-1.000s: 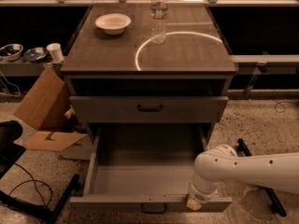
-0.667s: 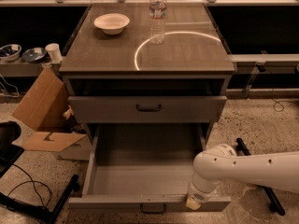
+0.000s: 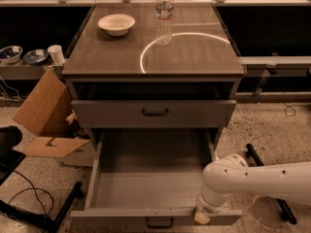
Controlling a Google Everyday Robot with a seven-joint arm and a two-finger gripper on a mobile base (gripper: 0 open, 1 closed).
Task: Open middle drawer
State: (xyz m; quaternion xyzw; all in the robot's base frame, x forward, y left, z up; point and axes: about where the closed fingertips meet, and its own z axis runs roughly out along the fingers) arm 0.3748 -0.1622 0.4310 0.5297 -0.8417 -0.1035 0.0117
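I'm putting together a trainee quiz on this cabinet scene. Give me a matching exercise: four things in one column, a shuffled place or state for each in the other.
1. bowl
2. water bottle
3. middle drawer
4. gripper

A. pulled out, tray exposed
B. at the open drawer's front edge, right side
C. upright on the cabinet top, rear centre
D. on the cabinet top, rear left

Pairs: 1-D, 2-C, 3-A, 4-B
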